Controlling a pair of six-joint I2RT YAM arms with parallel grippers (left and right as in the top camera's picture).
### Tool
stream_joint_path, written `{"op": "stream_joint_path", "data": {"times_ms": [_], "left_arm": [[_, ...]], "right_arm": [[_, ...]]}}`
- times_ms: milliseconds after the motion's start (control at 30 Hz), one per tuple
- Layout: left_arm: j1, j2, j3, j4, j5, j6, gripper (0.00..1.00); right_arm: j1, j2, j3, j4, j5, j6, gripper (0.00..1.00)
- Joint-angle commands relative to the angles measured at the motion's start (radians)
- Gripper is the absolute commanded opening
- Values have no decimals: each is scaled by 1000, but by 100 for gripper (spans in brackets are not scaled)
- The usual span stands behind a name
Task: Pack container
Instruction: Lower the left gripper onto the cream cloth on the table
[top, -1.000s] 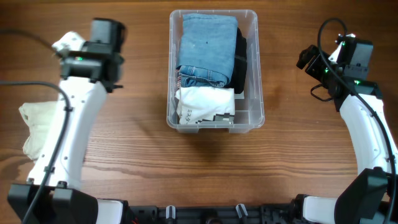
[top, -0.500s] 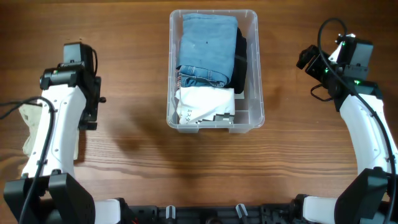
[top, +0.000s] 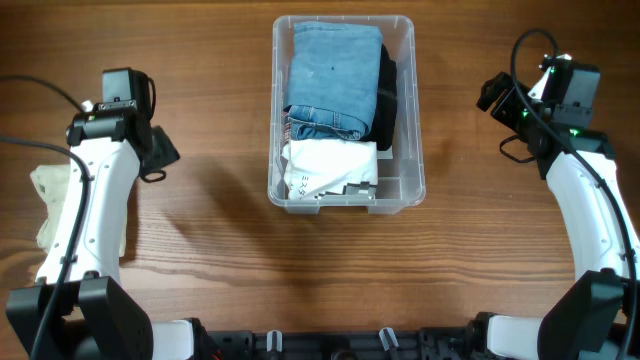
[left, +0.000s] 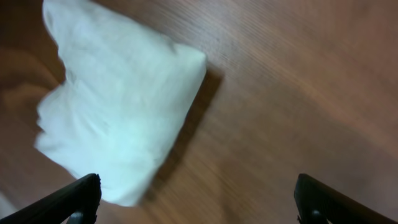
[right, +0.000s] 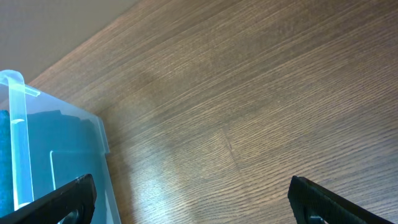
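On the far left of the wooden table (top: 220, 260), a soft cream cloth (top: 45, 200) is seen, lying in a crumpled heap. Part of it is hidden under the left arm (top: 95, 200) in the view from above. In the left wrist view the cloth (left: 118, 106) is seen as a puffy white lump, and bare wood is seen to its right.

Just beside the cloth, on its right, the left gripper (top: 158, 155) is held over the table. Its two dark fingers are spread wide apart (left: 199, 202). The cloth is seen near the left finger, but it cannot be told if it is being touched.

In the middle, toward the back of the table, the container (top: 408, 120) is placed. It is clear, with round corners, and it sits flat on the wood. Folded blue jeans (top: 335, 75) are packed in its back part. A black garment (top: 387, 100) is tucked along the right side of the jeans. A white garment (top: 330, 168) with black marks is laid in the front part.

On the right, well apart from the container, the right gripper (top: 495, 95) is held up by the right arm (top: 590, 220). Its fingers are spread wide too (right: 193, 202). In the right wrist view, a corner of the container (right: 56, 168) is seen at the left, with bare wood below the fingers.
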Motion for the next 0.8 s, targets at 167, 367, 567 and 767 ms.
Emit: {"op": "stream_joint_path", "data": {"times_ms": [167, 367, 567, 767], "left_arm": [[14, -14, -4, 25, -66, 297, 100], [74, 32, -26, 40, -66, 296, 100], [129, 82, -30, 78, -66, 296, 100], [203, 132, -30, 102, -65, 297, 100]], "right_arm": [[-4, 6, 24, 3, -9, -18, 100], [-4, 6, 24, 3, -9, -18, 100], [-4, 6, 24, 3, -9, -18, 100], [-4, 6, 24, 3, -9, -18, 100]]}}
